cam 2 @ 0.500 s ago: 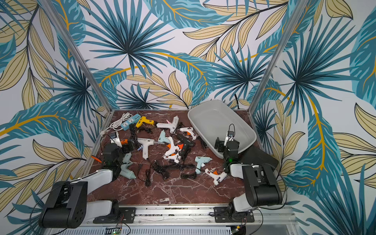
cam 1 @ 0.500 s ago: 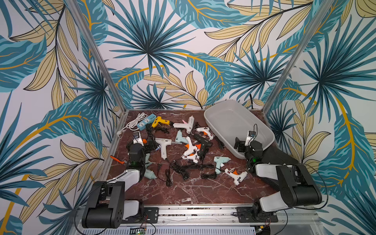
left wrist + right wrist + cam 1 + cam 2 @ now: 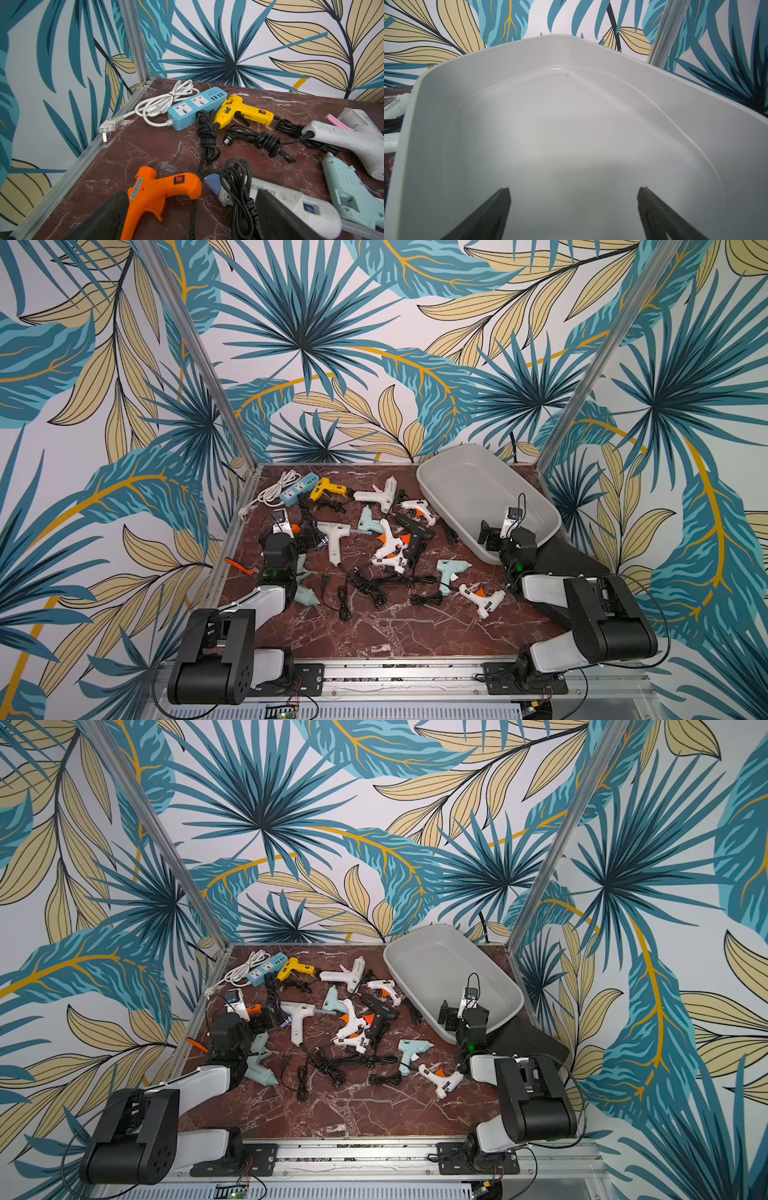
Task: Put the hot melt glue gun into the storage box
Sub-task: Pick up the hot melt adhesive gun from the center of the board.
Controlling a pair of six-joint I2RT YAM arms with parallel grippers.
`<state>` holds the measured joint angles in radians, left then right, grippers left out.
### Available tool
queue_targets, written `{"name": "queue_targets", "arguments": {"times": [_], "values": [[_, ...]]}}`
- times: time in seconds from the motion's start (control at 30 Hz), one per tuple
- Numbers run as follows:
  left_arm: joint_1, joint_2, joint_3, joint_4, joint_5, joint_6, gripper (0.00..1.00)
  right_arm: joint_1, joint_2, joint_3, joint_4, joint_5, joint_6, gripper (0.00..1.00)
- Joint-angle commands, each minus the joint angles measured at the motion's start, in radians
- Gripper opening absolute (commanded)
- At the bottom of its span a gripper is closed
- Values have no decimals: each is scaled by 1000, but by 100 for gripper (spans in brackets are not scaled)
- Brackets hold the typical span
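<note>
Grey storage box (image 3: 478,489), one; teal glue guns (image 3: 448,572), three.

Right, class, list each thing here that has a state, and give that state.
Large light grey plastic storage box: open-topped, empty.
Left gripper: open, holding nothing.
Right gripper: open, holding nothing.
Orange plastic glue gun: lying on its side, ungripped.
Blue rectangular power strip: sockets empty, white cable coiled, unplugged.

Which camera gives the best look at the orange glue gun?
Left wrist: the orange glue gun fills the foreground, switch and label visible. In both top views only a sliver of it shows beside the left gripper. Right wrist faces the storage box instead.
</note>
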<state>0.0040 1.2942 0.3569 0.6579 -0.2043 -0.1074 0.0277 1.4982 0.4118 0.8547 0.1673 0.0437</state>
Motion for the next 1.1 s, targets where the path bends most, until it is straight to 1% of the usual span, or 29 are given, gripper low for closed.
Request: {"name": "queue_targets", "arguments": {"times": [0.0, 0.73, 0.87, 1.07], "values": [[12, -5, 13, 2, 3, 5, 100, 3, 4, -1, -11, -5, -10, 100], [14, -2, 13, 0, 5, 6, 100, 3, 1, -1, -8, -10, -14, 100], [13, -3, 13, -1, 5, 6, 100, 3, -44, 7, -62, -10, -13, 99], [13, -7, 13, -1, -1, 9, 100, 3, -139, 44, -220, 68, 8, 99]]}}
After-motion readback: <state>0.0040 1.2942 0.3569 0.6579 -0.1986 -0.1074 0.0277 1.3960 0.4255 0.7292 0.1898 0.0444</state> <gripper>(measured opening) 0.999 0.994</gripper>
